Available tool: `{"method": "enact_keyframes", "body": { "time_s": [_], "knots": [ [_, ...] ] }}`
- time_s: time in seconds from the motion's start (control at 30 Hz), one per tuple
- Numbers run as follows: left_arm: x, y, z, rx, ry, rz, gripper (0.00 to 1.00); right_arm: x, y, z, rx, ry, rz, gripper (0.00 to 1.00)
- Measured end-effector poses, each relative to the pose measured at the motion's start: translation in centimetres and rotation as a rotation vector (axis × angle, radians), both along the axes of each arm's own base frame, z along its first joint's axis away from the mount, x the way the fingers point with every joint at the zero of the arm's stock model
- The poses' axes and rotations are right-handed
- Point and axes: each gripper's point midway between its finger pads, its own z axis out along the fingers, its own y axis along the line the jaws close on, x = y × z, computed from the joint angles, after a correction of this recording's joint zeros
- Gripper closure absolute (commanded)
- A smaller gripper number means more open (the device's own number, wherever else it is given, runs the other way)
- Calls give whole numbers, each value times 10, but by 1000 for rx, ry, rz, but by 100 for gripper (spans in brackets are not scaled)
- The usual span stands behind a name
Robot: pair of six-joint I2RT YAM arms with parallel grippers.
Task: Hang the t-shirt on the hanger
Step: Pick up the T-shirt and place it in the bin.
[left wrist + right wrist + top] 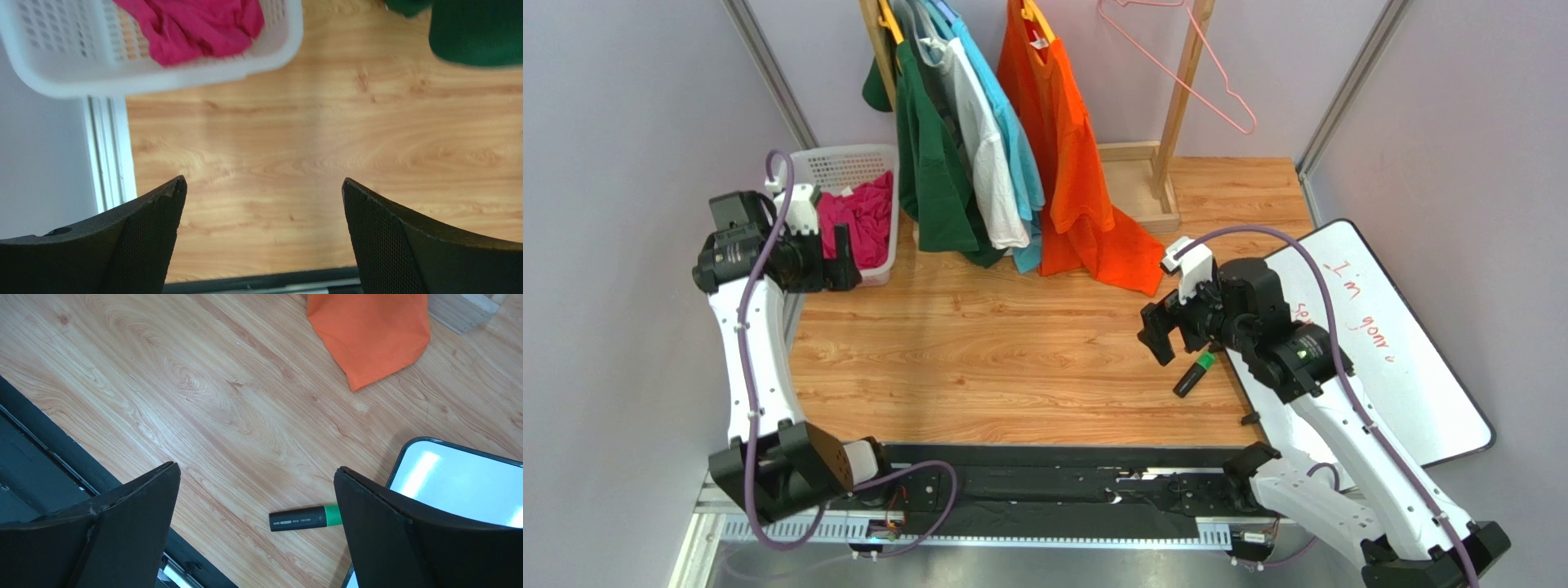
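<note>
The magenta t-shirt [864, 214] lies crumpled in a white basket [837, 163] at the table's far left; it also shows in the left wrist view [196, 24]. The thin light-pink wire hanger [1185, 67] hangs bare on the wooden rack at the back right. My left gripper [844, 260] is open and empty, just in front of the basket and above the wood. My right gripper [1161, 328] is open and empty, over the table's right side, above a marker.
A dark green shirt [934, 159], white and light-blue shirts and an orange shirt [1069, 159] hang on the rack [1173, 110]. A black marker with a green cap [1192, 375] lies on the wood beside a whiteboard [1382, 343]; the marker also shows in the right wrist view [304, 517].
</note>
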Motion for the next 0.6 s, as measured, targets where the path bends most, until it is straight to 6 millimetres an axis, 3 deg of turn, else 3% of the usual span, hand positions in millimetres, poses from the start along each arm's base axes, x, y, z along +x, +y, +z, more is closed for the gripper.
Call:
{"method": "enact_keyframes", "body": {
  "time_s": [0.13, 0.23, 0.33, 0.47, 0.6],
  "knots": [
    [51, 23, 15, 26, -12, 14, 1, 9, 5, -9, -17, 24, 3, 0],
    [109, 48, 27, 53, -52, 27, 1, 16, 8, -19, -41, 50, 10, 0],
    [160, 70, 20, 76, -59, 41, 1, 25, 12, -21, -52, 64, 14, 0],
    [217, 92, -19, 95, -28, 47, 1, 39, 16, -14, -49, 57, 14, 0],
    [240, 93, -82, 77, 70, 26, 1, 51, 18, -8, -44, 49, 12, 0]
  ]
}}
